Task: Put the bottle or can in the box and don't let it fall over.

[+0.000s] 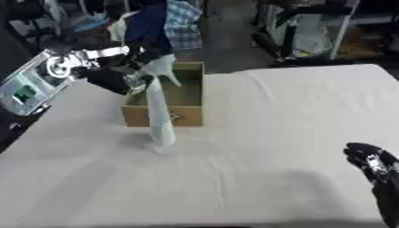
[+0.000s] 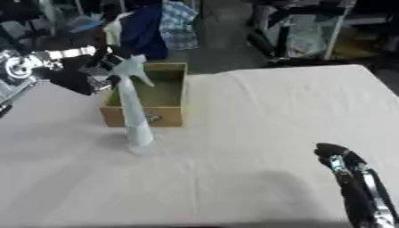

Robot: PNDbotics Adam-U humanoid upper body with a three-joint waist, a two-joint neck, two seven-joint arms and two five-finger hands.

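Nearest to us, in the lower right corner of the frame, we see the right hand (image 1: 374, 165) resting idle, fingers pointing up and relaxed, holding nothing. It sits just above the white-covered bench (image 1: 296, 133), which fills most of the picture and lies slightly askew.

Further in, left of centre, we find the spray bottle (image 1: 160, 111), pale and slender, its base down on the bench just in front of the cardboard box (image 1: 187, 116). The bottle looks stretched and blurred along its length, leaning a little, with the trigger head at the top overlapping the box's open mouth in our view. Whether the base fully rests on the cloth or hangs just above it, we cannot tell.

At the bottle's top, in the upper left of the frame, the left hand (image 1: 128, 76) has its fingers curled around the neck below the trigger head. Its arm, silver-jointed and black, comes in from the left edge.

The box stands open, upright, behind the bottle, near the bench's far edge. Beyond it we see hanging clothes (image 1: 168, 24) and dark floor.
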